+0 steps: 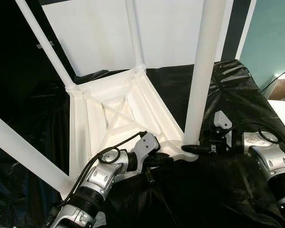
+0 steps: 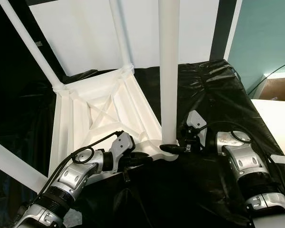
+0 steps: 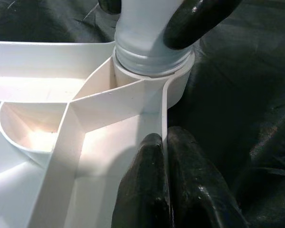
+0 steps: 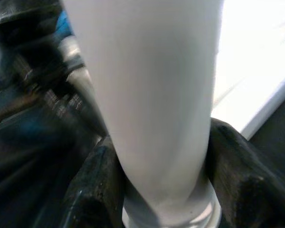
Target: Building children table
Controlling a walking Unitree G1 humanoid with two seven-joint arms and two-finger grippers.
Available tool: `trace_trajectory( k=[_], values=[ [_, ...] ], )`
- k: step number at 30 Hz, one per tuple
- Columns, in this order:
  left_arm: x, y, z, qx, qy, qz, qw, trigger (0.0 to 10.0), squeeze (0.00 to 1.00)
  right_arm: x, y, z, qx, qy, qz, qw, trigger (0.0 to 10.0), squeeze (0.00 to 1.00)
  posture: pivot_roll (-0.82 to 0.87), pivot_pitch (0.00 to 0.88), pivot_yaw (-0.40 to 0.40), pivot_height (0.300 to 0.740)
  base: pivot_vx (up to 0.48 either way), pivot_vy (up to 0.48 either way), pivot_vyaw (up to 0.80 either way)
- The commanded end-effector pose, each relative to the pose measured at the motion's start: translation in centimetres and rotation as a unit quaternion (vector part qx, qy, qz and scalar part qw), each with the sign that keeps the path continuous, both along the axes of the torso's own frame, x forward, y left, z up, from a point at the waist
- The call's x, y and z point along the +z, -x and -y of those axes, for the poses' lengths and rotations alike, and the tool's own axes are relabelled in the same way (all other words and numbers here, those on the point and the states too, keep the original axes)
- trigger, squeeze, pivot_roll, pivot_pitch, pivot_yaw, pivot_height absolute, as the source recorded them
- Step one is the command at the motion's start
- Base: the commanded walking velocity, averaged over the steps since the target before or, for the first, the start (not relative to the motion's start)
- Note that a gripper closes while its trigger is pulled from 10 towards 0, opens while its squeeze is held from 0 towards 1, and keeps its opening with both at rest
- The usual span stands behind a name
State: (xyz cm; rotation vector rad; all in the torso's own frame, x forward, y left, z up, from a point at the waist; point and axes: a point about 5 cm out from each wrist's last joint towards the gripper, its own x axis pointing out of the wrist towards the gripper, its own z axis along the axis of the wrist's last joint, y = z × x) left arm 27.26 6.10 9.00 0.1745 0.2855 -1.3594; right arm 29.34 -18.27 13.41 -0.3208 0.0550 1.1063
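Both jaws grip: right gripper [image 2: 173, 148] clasps leg [image 2: 169, 71], left gripper [image 3: 167, 185] pinches tabletop rim [image 3: 154, 102].

Teal wall [image 1: 263, 42]; black sheeting [image 1: 228, 199], perhaps plastic.

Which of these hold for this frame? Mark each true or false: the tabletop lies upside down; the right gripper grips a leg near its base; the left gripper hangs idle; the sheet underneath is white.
1. The tabletop lies upside down, ribs up. True.
2. The right gripper grips the leg near its base. True.
3. The left gripper hangs idle. False: it pinches the tabletop's rim.
4. The sheet underneath is white. False: it is black.
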Motion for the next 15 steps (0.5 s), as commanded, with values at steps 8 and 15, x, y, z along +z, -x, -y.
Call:
trace_trajectory(
  k=[8, 15],
  values=[
    [-3.4, 1.9, -1.2, 0.005, -0.007, -0.088, 0.996, 10.0, 0.0, -2.3, 2.2, -5.2, -0.249, -0.11, 0.09, 0.958, 0.0, 0.0, -0.03, 0.0, 0.077, 0.74, 0.0, 0.0, 0.0],
    [-3.2, 1.8, -1.3, -0.002, -0.012, -0.087, 0.996, 10.0, 0.0, -1.8, 2.4, -5.7, -0.329, -0.125, 0.127, 0.927, 0.0, 0.0, -0.02, 0.0, 0.09, 0.74, 0.0, 0.0, 0.0]
  ],
)
